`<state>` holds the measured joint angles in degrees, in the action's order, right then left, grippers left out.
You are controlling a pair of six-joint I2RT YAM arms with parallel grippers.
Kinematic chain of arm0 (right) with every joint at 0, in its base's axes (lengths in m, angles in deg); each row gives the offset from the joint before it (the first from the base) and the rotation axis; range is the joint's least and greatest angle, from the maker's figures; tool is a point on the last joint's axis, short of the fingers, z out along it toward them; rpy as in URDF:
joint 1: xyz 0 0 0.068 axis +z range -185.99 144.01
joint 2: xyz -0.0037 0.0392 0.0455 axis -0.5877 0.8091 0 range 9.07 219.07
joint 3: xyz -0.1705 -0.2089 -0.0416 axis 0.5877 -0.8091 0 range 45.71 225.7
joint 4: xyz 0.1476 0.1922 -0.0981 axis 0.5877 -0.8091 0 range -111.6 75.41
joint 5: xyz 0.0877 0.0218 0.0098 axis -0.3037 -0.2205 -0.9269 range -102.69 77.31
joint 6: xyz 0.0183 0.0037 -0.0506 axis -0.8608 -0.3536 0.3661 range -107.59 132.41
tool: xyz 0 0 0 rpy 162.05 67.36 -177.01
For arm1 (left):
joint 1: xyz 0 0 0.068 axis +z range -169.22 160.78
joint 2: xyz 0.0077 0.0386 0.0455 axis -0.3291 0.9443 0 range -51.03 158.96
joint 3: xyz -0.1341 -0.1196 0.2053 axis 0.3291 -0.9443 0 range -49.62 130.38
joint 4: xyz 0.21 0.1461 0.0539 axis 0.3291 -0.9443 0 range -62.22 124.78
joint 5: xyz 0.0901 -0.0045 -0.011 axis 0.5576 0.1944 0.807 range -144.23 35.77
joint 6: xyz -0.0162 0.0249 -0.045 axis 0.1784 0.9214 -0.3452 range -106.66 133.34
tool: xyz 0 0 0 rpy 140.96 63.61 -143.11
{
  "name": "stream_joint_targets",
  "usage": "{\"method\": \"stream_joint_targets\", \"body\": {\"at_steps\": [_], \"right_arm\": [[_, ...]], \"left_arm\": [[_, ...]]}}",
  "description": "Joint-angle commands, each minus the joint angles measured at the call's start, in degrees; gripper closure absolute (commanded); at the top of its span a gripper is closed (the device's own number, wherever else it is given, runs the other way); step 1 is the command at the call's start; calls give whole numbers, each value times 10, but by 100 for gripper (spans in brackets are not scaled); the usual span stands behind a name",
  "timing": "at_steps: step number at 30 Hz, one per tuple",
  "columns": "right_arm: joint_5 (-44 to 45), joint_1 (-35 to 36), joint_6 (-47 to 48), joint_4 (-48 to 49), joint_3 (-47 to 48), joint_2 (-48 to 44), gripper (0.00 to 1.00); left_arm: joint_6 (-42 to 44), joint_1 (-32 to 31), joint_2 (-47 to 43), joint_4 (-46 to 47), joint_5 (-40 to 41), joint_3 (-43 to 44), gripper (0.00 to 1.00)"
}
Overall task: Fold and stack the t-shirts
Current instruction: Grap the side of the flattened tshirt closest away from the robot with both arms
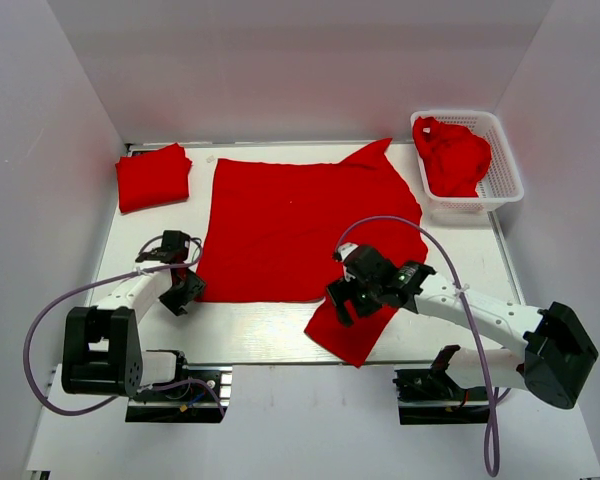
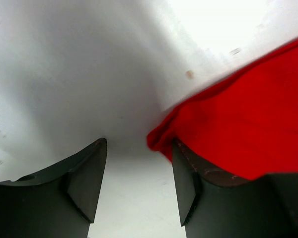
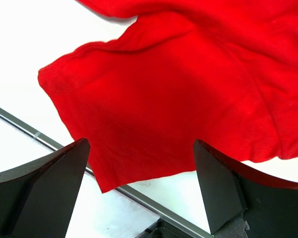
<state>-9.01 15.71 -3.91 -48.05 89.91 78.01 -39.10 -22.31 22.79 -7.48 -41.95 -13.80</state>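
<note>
I have one plain bright red cloth t-shirt spread flat in the middle of the white counter, with one sleeve pointing up at its far right corner and a loose flap trailing off its near right corner to the counter's near edge. A second red shirt, folded into a neat square, lies at the far left, well apart from the spread one. More red cloth sits crumpled in the white plastic lattice basket at the far right corner. The left jaws are low at the spread shirt's near left corner, and in the left wrist view I see them spread, with bare counter between the dark fingers. The shirt's corner lies just beside the finger on the right of that view, and the cloth runs over its outer side, but I cannot tell whether they touch. The right jaws hang over the trailing flap. In the right wrist view they are spread wide too, pinching no cloth, with the red flap lying under them. The flap's tip reaches a thin metal strip along the counter's edge.
</note>
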Motion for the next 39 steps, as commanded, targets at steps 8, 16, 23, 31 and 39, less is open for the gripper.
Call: {"method": "stream_joint_targets", "body": {"at_steps": [8, 16, 23, 31, 39], "right_arm": [[24, 26, -28, -14, -10, 9, 10], [4, 27, -35, 8, -16, 15, 10], [-75, 39, -5, 8, -47, -12, 10], [-48, 125, 1, -1, -22, 23, 10], [106, 206, -24, 17, 18, 92, 11]], "left_arm": [[10, 4, -18, 90, -16, -14, 39], [23, 4, 18, 116, -21, -21, 76], [28, 4, 24, 109, -21, -26, 100], [49, 4, 30, 82, -42, 7, 100], [66, 4, 35, 71, -42, 18, 100]]}}
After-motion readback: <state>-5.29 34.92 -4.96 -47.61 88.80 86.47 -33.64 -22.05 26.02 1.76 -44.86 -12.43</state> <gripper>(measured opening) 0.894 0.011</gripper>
